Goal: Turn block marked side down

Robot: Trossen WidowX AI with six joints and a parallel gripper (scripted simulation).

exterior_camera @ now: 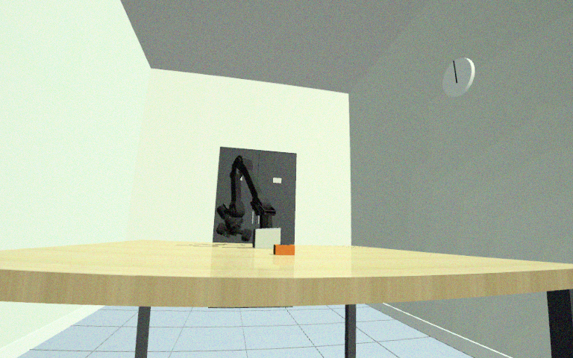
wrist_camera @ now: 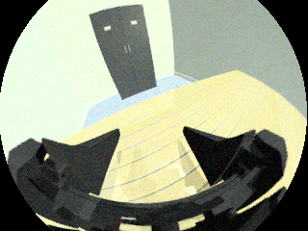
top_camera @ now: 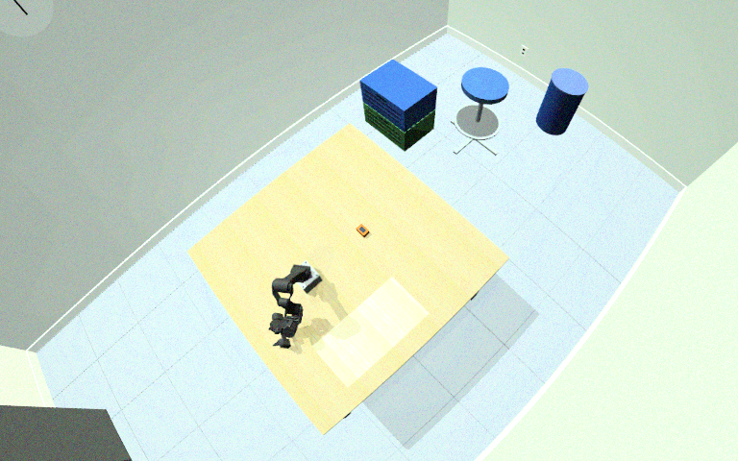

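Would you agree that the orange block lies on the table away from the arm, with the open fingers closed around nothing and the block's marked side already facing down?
Not quite: the top view shows the orange block with its dark marked patch facing up. The rest holds: it lies on the table, away from the arm, whose fingers stand open on nothing.

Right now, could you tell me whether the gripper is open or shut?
Open. In the wrist view the gripper has its two fingers spread wide, with only bare table between them.

Top looks down from high, exterior low at table [exterior_camera: 295,278] edge — wrist close behind jaws.
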